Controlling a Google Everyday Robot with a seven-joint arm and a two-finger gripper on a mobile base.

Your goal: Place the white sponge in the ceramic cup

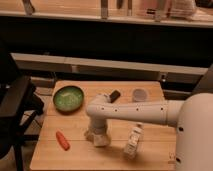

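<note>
The ceramic cup (139,94) is a small pale cylinder standing near the table's far right corner. My white arm reaches in from the right, bends at the elbow near the table's middle and points down. My gripper (97,136) is low over the front middle of the table. A small cream-white block, the white sponge (102,141), shows right at the gripper's tip, on or just above the wood. The gripper partly covers it. The cup is well apart from the gripper, up and to the right.
A green bowl (68,98) sits at the far left of the wooden table (50,155). A small black object (115,94) lies left of the cup. An orange carrot-like item (62,140) lies front left. A white labelled bottle (133,140) stands front right. A dark chair (15,107) is on the left.
</note>
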